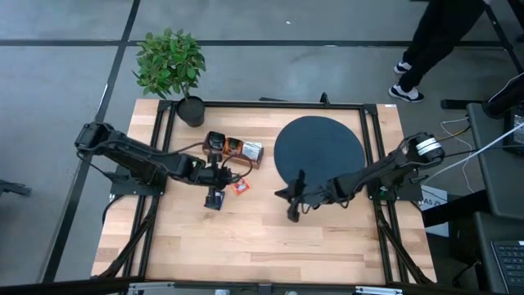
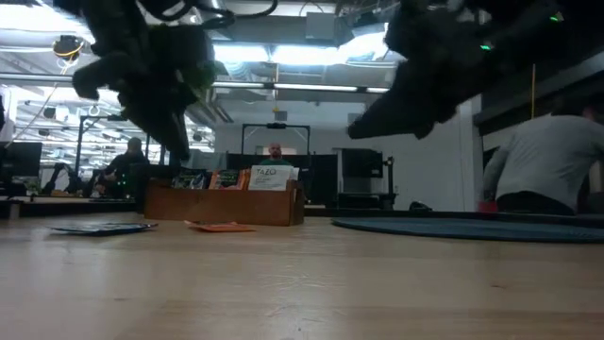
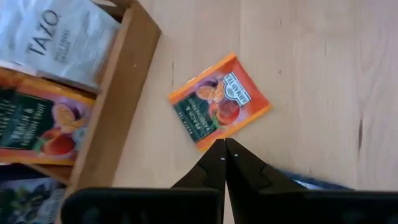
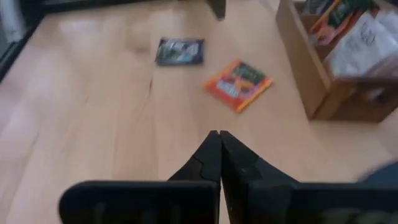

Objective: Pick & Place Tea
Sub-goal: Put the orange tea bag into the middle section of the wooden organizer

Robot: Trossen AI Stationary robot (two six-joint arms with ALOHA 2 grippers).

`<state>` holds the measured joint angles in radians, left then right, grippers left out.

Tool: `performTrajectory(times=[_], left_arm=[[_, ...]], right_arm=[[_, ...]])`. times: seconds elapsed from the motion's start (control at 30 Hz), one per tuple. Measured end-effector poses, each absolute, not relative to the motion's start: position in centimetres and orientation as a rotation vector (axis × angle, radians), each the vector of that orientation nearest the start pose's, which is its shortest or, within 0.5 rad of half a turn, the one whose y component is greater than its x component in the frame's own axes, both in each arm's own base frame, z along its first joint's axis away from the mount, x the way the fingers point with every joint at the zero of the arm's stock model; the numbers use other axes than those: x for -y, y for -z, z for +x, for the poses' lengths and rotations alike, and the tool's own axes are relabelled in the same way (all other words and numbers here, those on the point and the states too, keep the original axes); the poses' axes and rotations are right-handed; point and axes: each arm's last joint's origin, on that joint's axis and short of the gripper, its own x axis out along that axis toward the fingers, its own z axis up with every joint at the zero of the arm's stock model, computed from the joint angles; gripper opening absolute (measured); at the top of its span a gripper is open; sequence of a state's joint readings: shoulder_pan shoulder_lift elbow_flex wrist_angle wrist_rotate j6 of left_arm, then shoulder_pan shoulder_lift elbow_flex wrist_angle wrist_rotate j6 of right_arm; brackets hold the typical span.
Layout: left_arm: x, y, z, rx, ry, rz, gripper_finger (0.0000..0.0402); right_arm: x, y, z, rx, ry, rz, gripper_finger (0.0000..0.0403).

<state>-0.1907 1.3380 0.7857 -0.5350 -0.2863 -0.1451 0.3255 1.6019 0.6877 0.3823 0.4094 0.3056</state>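
Sachets of tea stand in the wooden tray at the table's far middle; an orange sachet lies flat just near of it, a dark sachet beside that. Left gripper, fingers pressed together and empty, hangs over the orange sachet. Right gripper, likewise closed and empty, hovers near the black disc.
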Motion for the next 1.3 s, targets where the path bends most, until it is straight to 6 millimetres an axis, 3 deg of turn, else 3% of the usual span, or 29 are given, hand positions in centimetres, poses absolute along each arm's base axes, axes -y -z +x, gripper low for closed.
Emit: performTrajectory(times=[0.33, 0.7, 0.93, 1.3], left_arm=[[3.7, -17.3, 23.0, -1.007, -0.132, 0.061, 0.0002], [3.3, -17.6, 20.8, -0.894, -0.066, 0.005, 0.0002], [3.3, -17.7, 19.7, -0.79, 0.004, -0.017, 0.0002], [3.2, -17.6, 19.6, -0.77, 0.003, -0.02, 0.0003]], right_arm=[[-10.2, -14.6, 35.9, -0.496, 0.216, 0.058, 0.0003], [-8.3, -12.9, 42.3, -0.567, 0.248, 0.095, 0.0002], [-7.3, -11.6, 44.2, -0.629, 0.241, 0.129, 0.0001], [-6.0, -10.8, 44.4, -0.629, 0.286, 0.19, 0.0002]])
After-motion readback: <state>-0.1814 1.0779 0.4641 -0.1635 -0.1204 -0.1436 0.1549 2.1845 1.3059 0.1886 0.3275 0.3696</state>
